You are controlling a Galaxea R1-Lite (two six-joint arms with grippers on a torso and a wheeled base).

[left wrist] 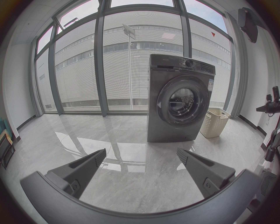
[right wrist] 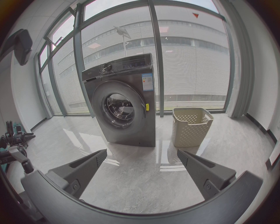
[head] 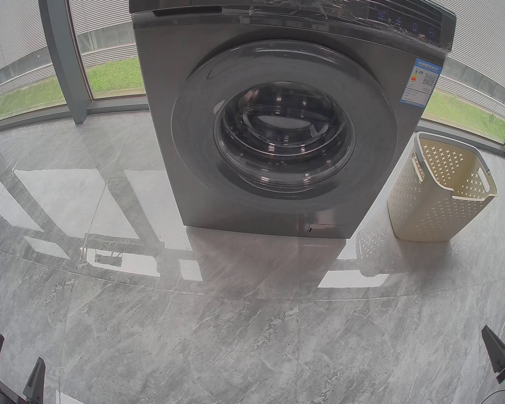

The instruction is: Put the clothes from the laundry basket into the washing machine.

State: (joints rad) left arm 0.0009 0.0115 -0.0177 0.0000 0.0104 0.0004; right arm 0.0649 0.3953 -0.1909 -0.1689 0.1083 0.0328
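A grey front-loading washing machine stands ahead on the floor with its round glass door closed. To its right sits a cream perforated laundry basket; I see only its bare inner walls, and its bottom is hidden. My left gripper hangs open low at the near left, well short of the machine. My right gripper is open too, one of its fingers showing at the near right, and nothing is between them.
The polished grey marble floor stretches free between me and the machine. Floor-to-ceiling windows with dark frames close the space behind it. A white wall rises to the right of the basket.
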